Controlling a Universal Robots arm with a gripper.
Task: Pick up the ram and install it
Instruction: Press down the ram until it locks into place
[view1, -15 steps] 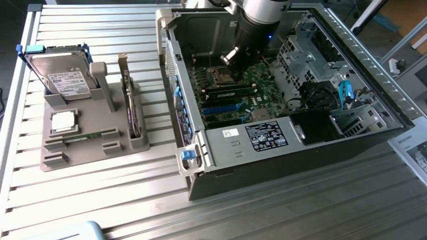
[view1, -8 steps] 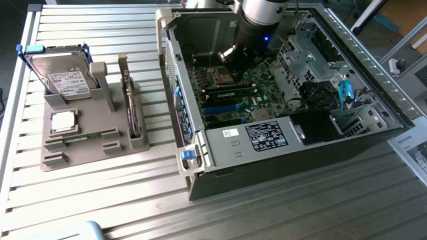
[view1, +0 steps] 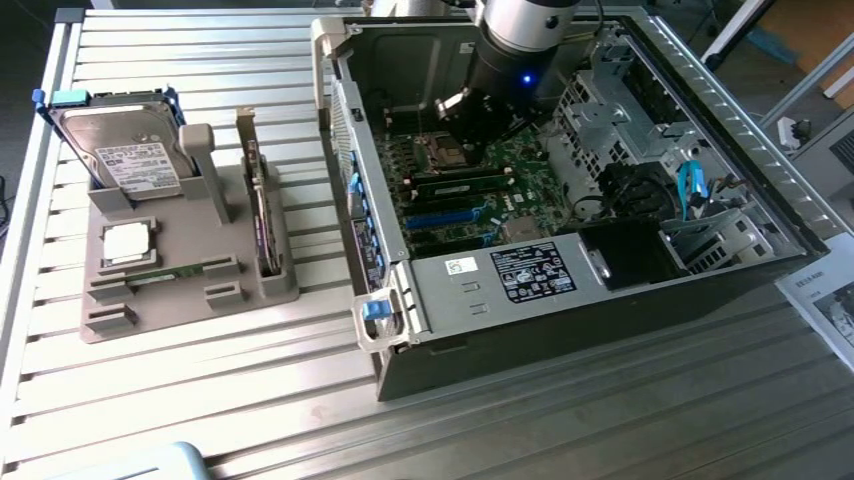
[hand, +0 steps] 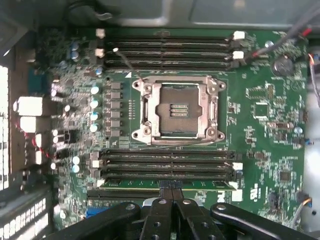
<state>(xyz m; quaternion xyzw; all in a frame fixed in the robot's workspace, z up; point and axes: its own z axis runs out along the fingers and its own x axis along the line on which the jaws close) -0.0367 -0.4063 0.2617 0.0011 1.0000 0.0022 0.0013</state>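
**Tool held above the ram at the memory slots**

In the wrist view your tool (hand: 171, 192) sits at the lower centre of the frame with its fingers drawn together, tips meeting above the top edge of the ram (hand: 172, 183). The ram lies along the lowest slot of the bank below the CPU socket (hand: 175, 111), a thin green strip running left to right; whether it is fully seated you cannot tell from here. In the exterior view the arm reaches down into the open computer case (view1: 400, 300) at upper centre, over the motherboard (view1: 461, 190).

Judge the ram as light, stiff and thin, a flat board with small chips, easily cracked by twisting. Take it by the long top edge at mid-length, square to the slot, never by the chip faces.

The slots are long black plastic channels with white latches (hand: 238, 35) at the ends. The socket is a square bright metal frame. The case is dull grey sheet steel, standing on a ribbed metal counter (view1: 200, 400).
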